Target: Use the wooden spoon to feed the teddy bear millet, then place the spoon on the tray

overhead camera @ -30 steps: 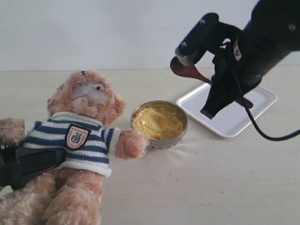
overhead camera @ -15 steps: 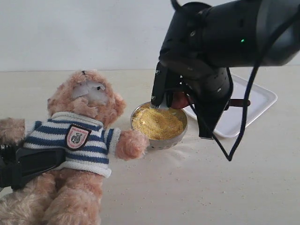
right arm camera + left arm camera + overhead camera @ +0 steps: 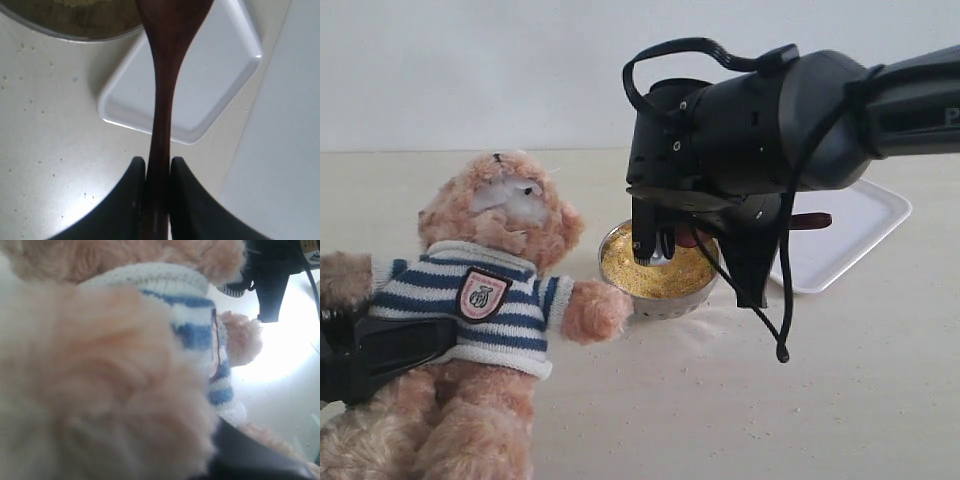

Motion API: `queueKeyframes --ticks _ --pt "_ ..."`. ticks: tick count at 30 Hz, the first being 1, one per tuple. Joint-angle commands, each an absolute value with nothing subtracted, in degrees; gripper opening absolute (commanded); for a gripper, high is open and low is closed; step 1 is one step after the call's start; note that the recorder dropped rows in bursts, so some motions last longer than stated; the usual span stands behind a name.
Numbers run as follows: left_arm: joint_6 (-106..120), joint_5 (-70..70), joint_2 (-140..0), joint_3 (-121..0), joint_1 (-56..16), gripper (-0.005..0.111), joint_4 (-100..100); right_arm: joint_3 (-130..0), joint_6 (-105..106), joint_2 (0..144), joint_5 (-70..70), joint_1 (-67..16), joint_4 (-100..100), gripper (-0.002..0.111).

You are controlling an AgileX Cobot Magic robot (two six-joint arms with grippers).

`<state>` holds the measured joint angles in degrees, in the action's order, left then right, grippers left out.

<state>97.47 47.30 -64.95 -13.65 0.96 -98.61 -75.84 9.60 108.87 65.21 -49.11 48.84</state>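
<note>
— Exterior view first: what's blocked?
— The bulk of the right arm (image 3: 770, 130) sits in front of the steel bowl (image 3: 665, 308) and covers most of the wooden spoon (image 3: 812, 220). Only the handle end and a red-brown sliver over the bowl show. Can't tell if it touches the millet (image 3: 682, 280).
— Wrist cams?
— Right wrist view: the spoon's oval end is cut off at the frame edge, and so is the bowl. The right fingers (image 3: 186, 200) are nearly closed, pinching the slim handle between them. Left wrist view is just blurry fur and stripes, not much use.
— Other arm?
— Of the left fingers (image 3: 390, 348), one black bar lies across the teddy bear (image 3: 510, 215) at the sweater hem. The other side is hidden, so I can't tell the grip or the opening.
— Surroundings?
— The bear is held up above the desk (image 3: 840, 400) with a paw overlapping the bowl in the exterior view. The tray (image 3: 865, 225) is just past the bowl, on the side away from the bear, partly behind the arm. A black cable (image 3: 783, 335) dangles in front. There are loose grains (image 3: 715, 335) on the desk by the bowl.
— Spoon axis?
— Roughly level, long axis running bowl-to-tray: scoop end over the millet, handle end toward the tray.
</note>
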Motion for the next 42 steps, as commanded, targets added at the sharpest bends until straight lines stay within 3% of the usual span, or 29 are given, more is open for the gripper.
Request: queueKeyframes --ticks 1,19,42 --pt "98.02 46.42 -65.07 -13.93 1.02 0.005 -99.09 -76.15 9.46 108.66 63.46 -49.14 49.16 0.0" --pt "98.2 46.44 -65.07 -13.93 1.02 0.005 -99.09 -76.15 9.68 113.84 63.32 -49.14 49.29 0.0" --pt "98.59 46.67 -65.07 -13.93 1.02 0.005 -99.09 -76.15 8.39 109.85 63.63 -48.57 40.86 0.0"
